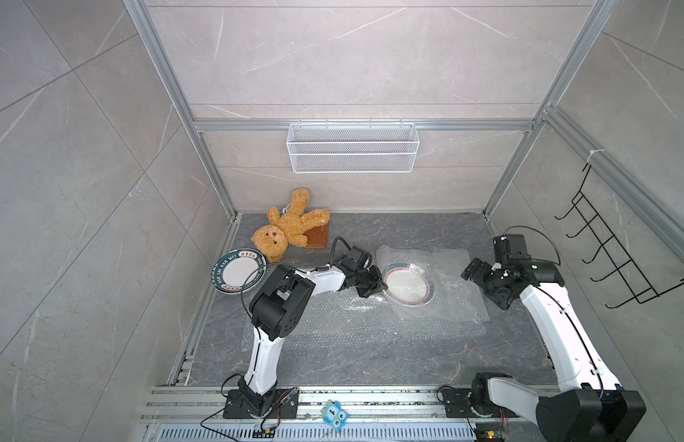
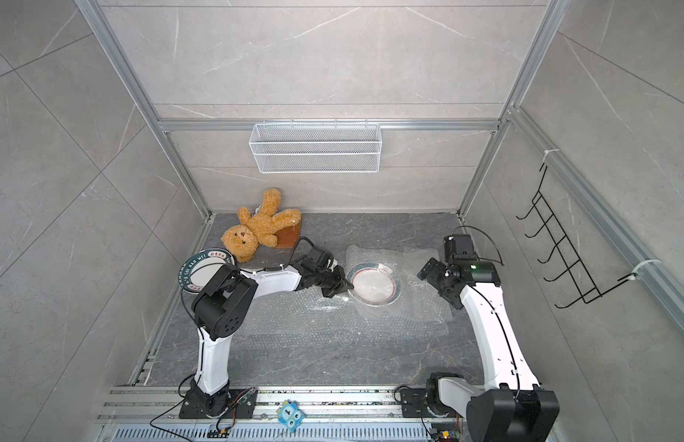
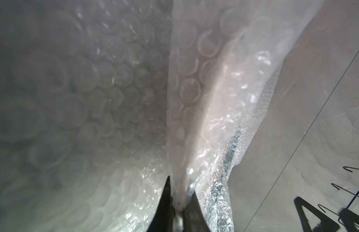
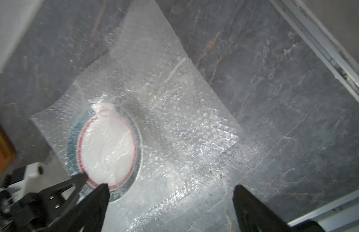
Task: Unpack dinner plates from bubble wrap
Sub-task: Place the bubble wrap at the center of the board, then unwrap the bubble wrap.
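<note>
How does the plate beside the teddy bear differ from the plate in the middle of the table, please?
The bare plate lies uncovered; the wrapped plate sits under bubble wrap. The bare plate's rim lettering reads sharply; the wrapped plate's looks blurred. Nothing grips the bare plate; the left gripper is shut on the wrap beside the wrapped plate. Both are round, white, green-rimmed.

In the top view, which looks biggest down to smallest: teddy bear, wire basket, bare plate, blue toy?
wire basket
teddy bear
bare plate
blue toy
The basket hangs higher, nearer the camera, so it may only look biggest.
</note>
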You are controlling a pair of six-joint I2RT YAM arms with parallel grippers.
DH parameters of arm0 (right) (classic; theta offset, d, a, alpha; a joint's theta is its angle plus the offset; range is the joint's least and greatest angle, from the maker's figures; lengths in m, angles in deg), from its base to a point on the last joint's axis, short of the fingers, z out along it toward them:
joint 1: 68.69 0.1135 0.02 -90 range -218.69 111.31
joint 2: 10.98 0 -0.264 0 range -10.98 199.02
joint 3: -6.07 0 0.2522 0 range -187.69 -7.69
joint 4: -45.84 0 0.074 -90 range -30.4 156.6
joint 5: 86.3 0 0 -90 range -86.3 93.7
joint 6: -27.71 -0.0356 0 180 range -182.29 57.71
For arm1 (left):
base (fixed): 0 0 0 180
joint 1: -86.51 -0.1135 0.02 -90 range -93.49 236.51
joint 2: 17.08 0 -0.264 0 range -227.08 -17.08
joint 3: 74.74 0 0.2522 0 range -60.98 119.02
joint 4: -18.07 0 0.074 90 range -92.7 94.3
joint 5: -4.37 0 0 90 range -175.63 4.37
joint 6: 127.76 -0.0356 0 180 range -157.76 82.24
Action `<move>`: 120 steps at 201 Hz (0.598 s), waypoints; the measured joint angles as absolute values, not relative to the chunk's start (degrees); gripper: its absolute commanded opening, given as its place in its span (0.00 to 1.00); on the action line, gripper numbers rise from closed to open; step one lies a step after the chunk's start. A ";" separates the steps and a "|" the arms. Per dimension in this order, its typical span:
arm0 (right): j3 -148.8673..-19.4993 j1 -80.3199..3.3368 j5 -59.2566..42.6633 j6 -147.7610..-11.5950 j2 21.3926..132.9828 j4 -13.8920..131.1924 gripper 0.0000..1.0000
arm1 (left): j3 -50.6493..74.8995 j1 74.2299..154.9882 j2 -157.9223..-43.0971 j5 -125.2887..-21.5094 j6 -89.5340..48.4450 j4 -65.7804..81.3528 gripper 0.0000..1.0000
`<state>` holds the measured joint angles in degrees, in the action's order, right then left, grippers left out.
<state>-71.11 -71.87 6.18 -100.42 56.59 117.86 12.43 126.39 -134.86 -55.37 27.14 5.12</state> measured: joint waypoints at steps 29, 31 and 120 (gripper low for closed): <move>-66.54 -74.45 7.52 -100.42 59.94 114.56 0.97 | 11.36 126.37 -134.75 -55.56 25.04 6.13 0.31; -66.35 -74.63 7.78 -100.42 60.20 114.23 0.97 | 11.20 126.34 -134.68 -55.59 25.09 6.15 0.34; -63.48 -80.84 6.14 -97.23 74.30 95.83 0.73 | 3.03 124.40 -120.30 -59.65 21.89 4.86 0.82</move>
